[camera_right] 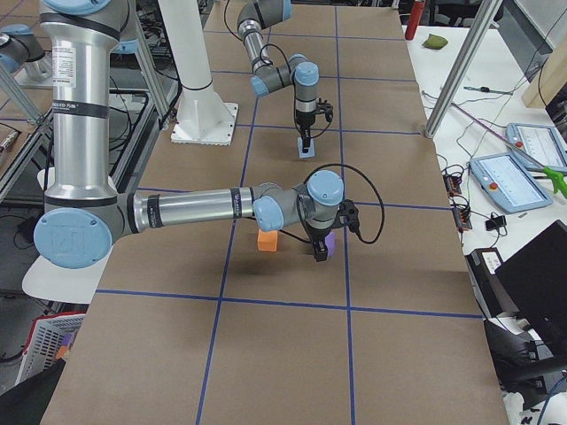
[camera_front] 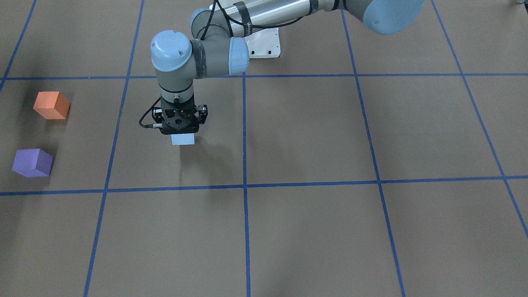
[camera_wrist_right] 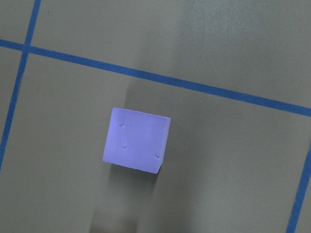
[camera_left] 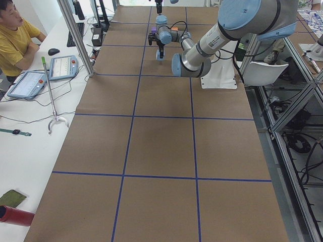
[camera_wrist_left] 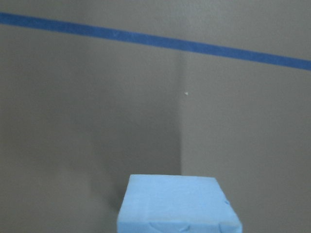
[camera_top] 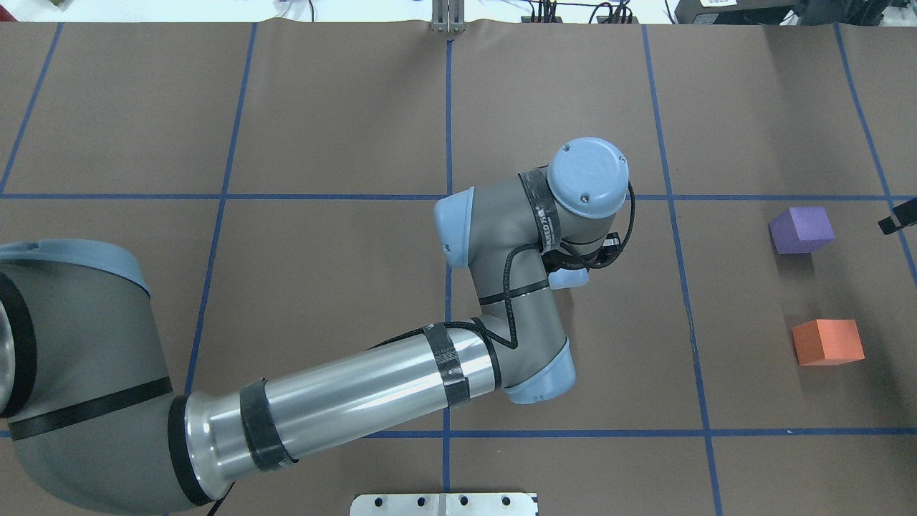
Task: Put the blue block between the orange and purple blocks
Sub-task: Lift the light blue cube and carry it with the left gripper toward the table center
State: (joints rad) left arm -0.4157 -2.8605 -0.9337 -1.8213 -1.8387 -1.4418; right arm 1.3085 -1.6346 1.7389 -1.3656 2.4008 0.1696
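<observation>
Left gripper (camera_front: 181, 131) is clamped on the blue block (camera_front: 183, 140), which is carried clear of the table (camera_front: 313, 136) and well apart from the orange block (camera_front: 51, 105) and purple block (camera_front: 32, 162). The right gripper (camera_right: 320, 252) hangs above the purple block; it is fully open.

Risks:
- Your left arm may strike the right one at the gap.
- The gap looks snug, so a skewed descent would nudge a neighbour.

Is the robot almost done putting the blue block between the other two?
Not yet. Done: the left pincer has gripped the blue block. In hand: it holds the block over the middle of the table, far from the others. Left: bring it to the empty gap between the orange block and the purple block, then let go.
</observation>
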